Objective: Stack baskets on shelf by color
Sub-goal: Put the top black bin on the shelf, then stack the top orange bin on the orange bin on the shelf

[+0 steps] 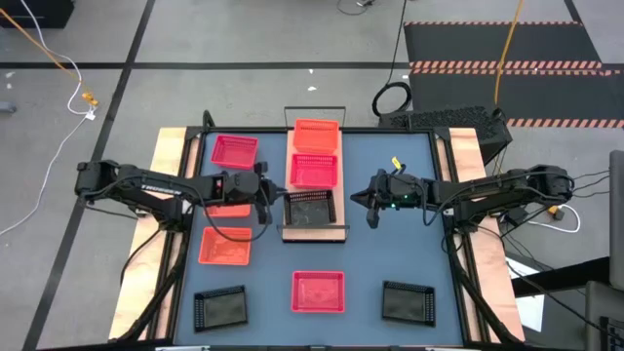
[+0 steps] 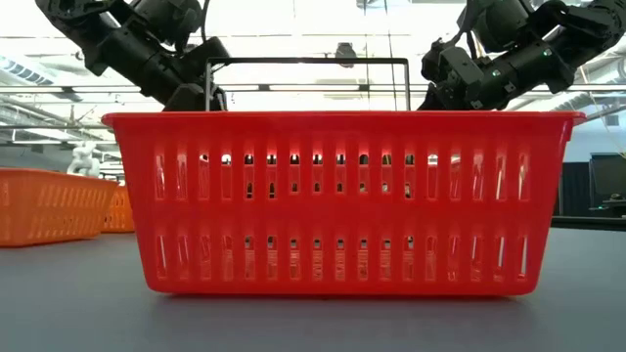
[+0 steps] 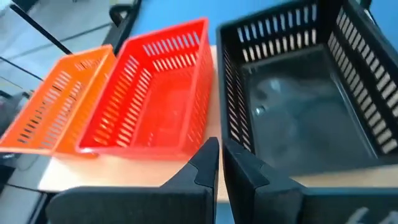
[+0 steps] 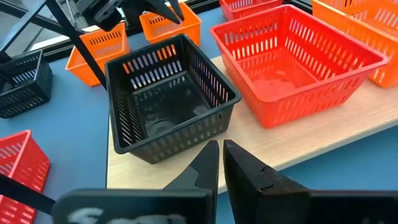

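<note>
Meanwhile, a red basket (image 2: 337, 200) fills the low view, hiding the shelf (image 1: 314, 232); left gripper (image 1: 264, 205) and right gripper (image 1: 372, 207) hover pinched together, empty.

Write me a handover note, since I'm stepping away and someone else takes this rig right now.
Left gripper: shut, empty, left of the shelf.
Right gripper: shut, empty, right of the shelf.
Done: the shelf holds an orange basket, a red basket and a black basket, one of each.
Left on the table: red baskets, orange baskets, one partly hidden under the left arm, black baskets. Stack each on its matching colour.
</note>
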{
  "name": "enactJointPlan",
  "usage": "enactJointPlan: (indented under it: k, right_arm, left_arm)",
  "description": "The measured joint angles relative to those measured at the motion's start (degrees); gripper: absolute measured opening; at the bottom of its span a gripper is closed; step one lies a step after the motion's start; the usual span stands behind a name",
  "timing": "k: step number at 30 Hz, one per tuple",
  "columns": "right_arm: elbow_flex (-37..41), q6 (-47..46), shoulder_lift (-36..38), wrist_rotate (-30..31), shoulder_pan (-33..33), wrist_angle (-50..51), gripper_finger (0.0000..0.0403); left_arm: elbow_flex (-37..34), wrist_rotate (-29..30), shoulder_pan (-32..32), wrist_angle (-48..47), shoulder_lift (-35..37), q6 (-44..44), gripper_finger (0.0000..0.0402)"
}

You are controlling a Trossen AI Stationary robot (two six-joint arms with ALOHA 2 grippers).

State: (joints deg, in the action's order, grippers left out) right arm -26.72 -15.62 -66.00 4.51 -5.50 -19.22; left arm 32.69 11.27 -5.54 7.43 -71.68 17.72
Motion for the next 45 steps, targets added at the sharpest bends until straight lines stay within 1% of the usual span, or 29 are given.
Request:
enactJointPlan:
  k: [4,6,8,11,13,14,19,22,25,34,39,40,42,45]
  right_arm:
    - [0.0,-0.09,0.0,-0.03,0.0,0.31,0.0018]
    - [0.0,-0.07,0.0,-0.04,0.0,0.62,0.0018]
    - [0.0,0.0,0.0,-0.04,0.0,0.59,0.0018]
    - [0.0,0.02,0.0,-0.04,0.0,0.5,0.0018]
    - [0.0,0.0,0.0,-0.04,0.0,0.48,0.0018]
    - [0.0,0.0,0.0,-0.04,0.0,0.46,0.0018]
    - [0.0,-0.12,0.0,-0.06,0.0,0.15,0.0018]
    - [0.0,-0.07,0.0,-0.07,0.0,0.15,0.0018]
    - [0.0,-0.04,0.0,-0.07,0.0,0.15,0.0018]
    - [0.0,0.0,0.0,-0.09,0.0,0.17,0.0018]
    - [0.0,1.16,1.62,-0.59,0.05,1.5,0.0018]
    - [0.0,2.29,2.68,-2.15,0.2,2.06,0.0018]
    - [0.0,5.12,5.39,-8.07,1.07,3.6,0.0018]
    - [0.0,5.82,10.21,-16.17,3.53,3.59,0.0018]
  left_arm:
    - [0.0,5.61,0.28,-4.9,2.1,-1.1,0.0026]
    - [0.02,7.0,0.32,-8.4,3.2,-2.47,0.0026]
    - [0.0,6.44,0.14,-10.77,3.52,-3.98,0.0026]
    - [0.0,1.0,-0.79,-11.7,3.26,-4.92,0.0026]
    - [0.0,-2.12,-1.41,-10.54,1.76,-5.16,0.0026]
    - [0.0,-2.67,-1.6,-10.3,1.13,-5.46,0.0026]
    - [-0.03,-2.7,-2.37,-9.07,-0.92,-5.17,0.0026]
    - [0.01,-2.98,-2.49,-4.37,-1.07,-4.81,0.0026]
    - [0.02,-4.31,-2.49,-3.79,-1.09,-3.88,0.0026]
    - [0.0,-4.2,-3.21,0.0,-1.09,-3.4,0.0026]
    - [0.0,-1.1,-3.21,0.06,-1.09,-3.34,0.0026]
    - [0.0,-0.08,-3.21,0.18,-1.09,-3.34,0.0026]
    - [0.0,1.81,-3.19,0.53,-0.79,-3.37,0.0026]
    - [0.0,3.74,-3.12,1.69,0.31,-3.73,0.0026]
